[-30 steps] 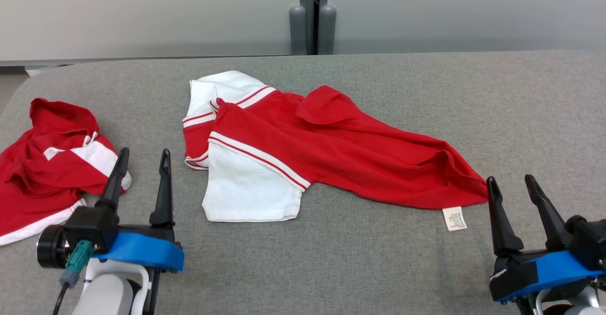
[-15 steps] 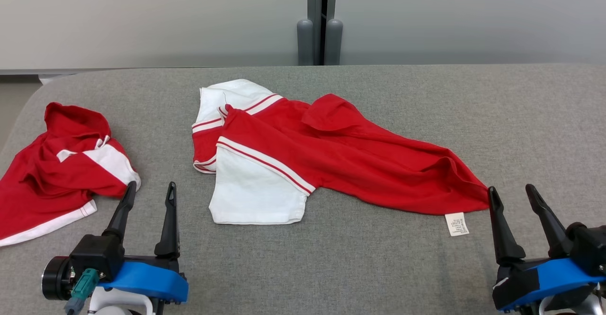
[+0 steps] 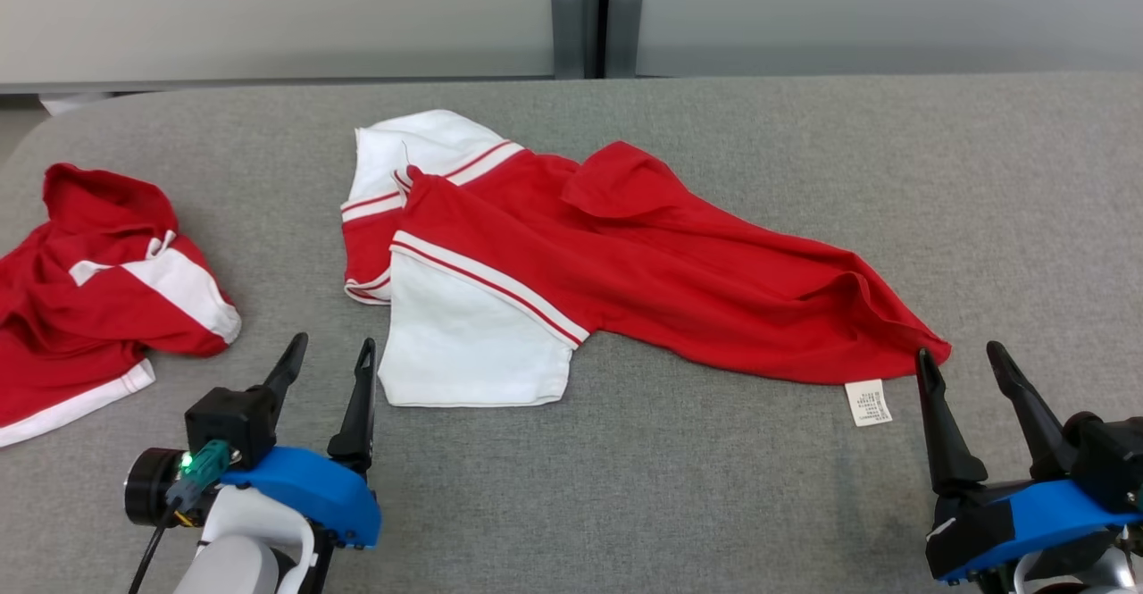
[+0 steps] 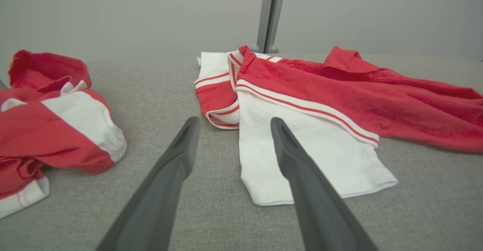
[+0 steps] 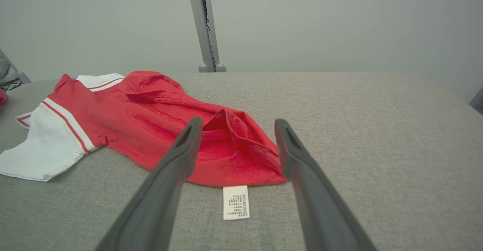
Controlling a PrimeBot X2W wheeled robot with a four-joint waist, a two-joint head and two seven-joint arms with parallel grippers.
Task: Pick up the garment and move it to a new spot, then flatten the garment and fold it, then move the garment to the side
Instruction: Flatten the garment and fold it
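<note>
While your left gripper [image 3: 332, 342] hangs jaws spread wide, empty, just beside garment [image 3: 643, 255] white sleeve [image 3: 464, 335] | your right gripper [image 3: 958, 352] spread wide, empty; near its tag [image 3: 868, 402]

The left gripper [image 4: 233, 124] hovers low over the grey fabric surface [image 4: 169, 85], its two dark fingers [image 4: 169, 183] spread wide with nothing between them. Just beyond the tips lies the red and white garment [image 4: 339, 88], stretching away to the right. Its white sleeve [image 4: 320, 149] is nearest, edged with a red stripe, and the right finger crosses in front of it. To the left, well apart, sits a second crumpled red and white garment [image 4: 45, 130]. A grey post [image 4: 269, 13] stands at the far edge against a pale wall [image 4: 113, 13].
</note>
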